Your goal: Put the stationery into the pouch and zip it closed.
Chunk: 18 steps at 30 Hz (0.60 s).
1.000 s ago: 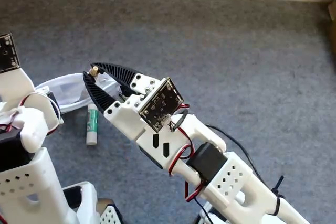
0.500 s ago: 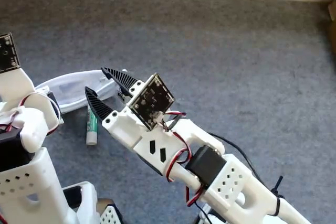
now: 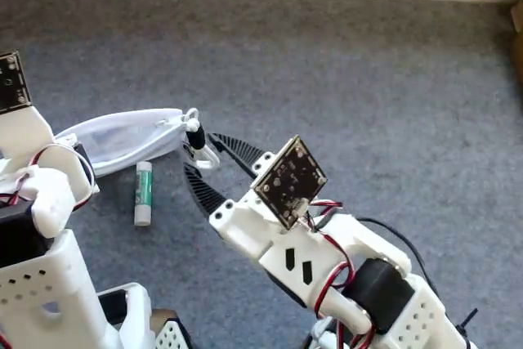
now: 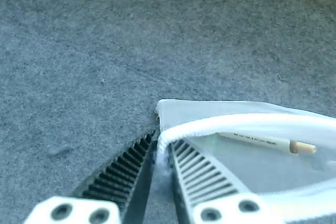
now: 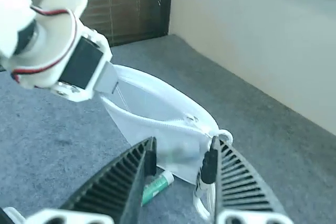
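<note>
A white mesh pouch lies on the grey carpet, its near end lifted. My left gripper is shut on the pouch's corner seam. Through the mesh a white pen with a tan end lies inside. A green and white glue stick rests on the carpet just beside the pouch. My right gripper stands open a little way off the pouch's zipper end, where the black zipper pull hangs. In the right wrist view the gripper frames the pouch, the glue stick and the zipper pull.
The left arm stands at the near left over the pouch's end. Grey carpet stretches open to the right and far side. A pale wall and a dark slatted blind border the floor.
My right gripper was nearly shut at the pouch mouth with a tan-tipped item at its tips; it opened and drew back to the right and nearer. The pouch end settled.
</note>
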Motion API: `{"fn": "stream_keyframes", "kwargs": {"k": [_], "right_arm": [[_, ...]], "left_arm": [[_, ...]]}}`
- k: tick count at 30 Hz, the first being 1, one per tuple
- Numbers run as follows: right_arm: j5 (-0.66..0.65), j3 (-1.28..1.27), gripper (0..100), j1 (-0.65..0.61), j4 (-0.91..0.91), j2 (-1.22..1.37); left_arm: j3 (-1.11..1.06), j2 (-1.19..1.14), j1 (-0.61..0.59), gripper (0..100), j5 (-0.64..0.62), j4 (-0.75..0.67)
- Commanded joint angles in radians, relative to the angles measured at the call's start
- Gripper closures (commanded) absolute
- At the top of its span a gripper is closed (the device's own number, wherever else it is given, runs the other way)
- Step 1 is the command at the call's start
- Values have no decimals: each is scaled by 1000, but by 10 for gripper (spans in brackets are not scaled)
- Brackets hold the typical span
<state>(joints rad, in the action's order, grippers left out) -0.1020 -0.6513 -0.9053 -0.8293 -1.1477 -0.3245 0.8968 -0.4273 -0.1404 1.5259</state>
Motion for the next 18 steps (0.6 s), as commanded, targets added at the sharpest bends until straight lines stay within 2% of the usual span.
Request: {"fn": "stream_keyframes", "kwargs": {"k": [1,5,13,18], "right_arm": [[34,-2,842,33,-30,-30],[75,-85,840,31,-27,-28],[92,-282,839,31,219,24],[94,-289,839,36,300,160]], "left_arm": [[5,10,19,993,-5,-2],[5,10,19,993,-5,0],[5,10,21,993,-5,0],[5,10,21,993,-5,0]]}}
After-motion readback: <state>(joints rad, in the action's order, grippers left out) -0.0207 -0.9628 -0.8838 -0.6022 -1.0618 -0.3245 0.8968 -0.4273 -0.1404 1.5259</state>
